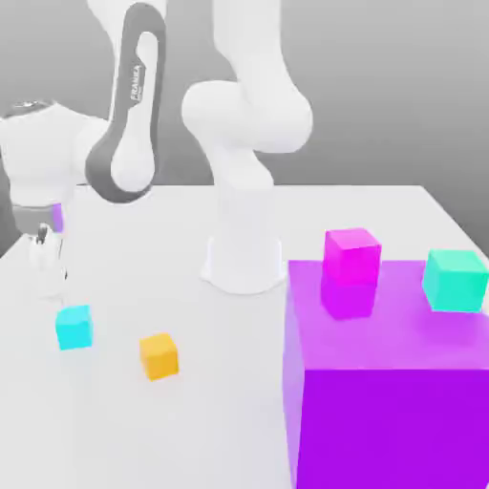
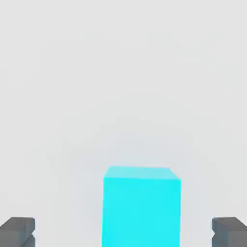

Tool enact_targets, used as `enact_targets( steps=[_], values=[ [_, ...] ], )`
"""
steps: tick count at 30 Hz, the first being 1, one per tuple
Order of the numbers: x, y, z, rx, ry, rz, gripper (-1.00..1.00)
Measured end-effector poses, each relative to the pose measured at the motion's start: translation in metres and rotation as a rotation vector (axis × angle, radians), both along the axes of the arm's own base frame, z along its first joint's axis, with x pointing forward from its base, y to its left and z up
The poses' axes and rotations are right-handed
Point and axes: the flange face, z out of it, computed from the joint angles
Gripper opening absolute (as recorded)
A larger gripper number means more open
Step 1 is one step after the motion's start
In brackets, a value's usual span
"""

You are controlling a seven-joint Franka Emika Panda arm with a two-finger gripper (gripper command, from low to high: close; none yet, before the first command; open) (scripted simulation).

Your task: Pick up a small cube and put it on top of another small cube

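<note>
The jaws [image 2: 123,234] stand wide and empty — in the hand view the two dark fingertips [image 2: 18,231] sit far apart, with the small cube [image 2: 141,206] between them and touching neither. In the exterior view the jaws [image 1: 44,250] hang just above the bench [image 1: 191,430], with the small cube [image 1: 74,327] resting on it close by, toward the camera. So nothing is lifted yet: I judge this the approach, with descent, grasp, carry and placement all left. The orange cube [image 1: 159,356] lies near the cyan one, a likely base for the stack. Farther off, a magenta cube [image 1: 351,254] and a teal cube [image 1: 456,279] sit on a big purple block [image 1: 382,401]. The only writing — "FRANKA" along the grey arm link [image 1: 134,81].
</note>
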Motion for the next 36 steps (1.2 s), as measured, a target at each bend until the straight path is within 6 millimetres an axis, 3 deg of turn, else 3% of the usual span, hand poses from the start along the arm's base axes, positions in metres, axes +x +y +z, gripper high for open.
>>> enact_targets(
  steps=[4, 5, 12, 20, 25, 29, 33, 36],
  values=[
    [0.0, 0.002, -0.036, 0.001, 0.004, 0.001, 0.0],
    [-0.001, 0.002, -0.044, 0.001, 0.004, 0.001, -1.0],
    [-0.001, 0.003, -0.046, 0.001, 0.003, 0.001, -1.0],
    [0.003, 0.001, 0.019, 0.004, -0.001, -0.013, -1.0],
    [0.094, 0.055, 0.077, 0.013, -0.02, 0.125, -1.0],
    [0.15, 0.123, 0.13, 0.022, -0.029, 0.228, -1.0],
    [0.183, 0.21, 0.184, 0.029, -0.03, 0.339, -1.0],
    [0.188, 0.284, 0.223, 0.028, -0.024, 0.427, -1.0]
  ],
)
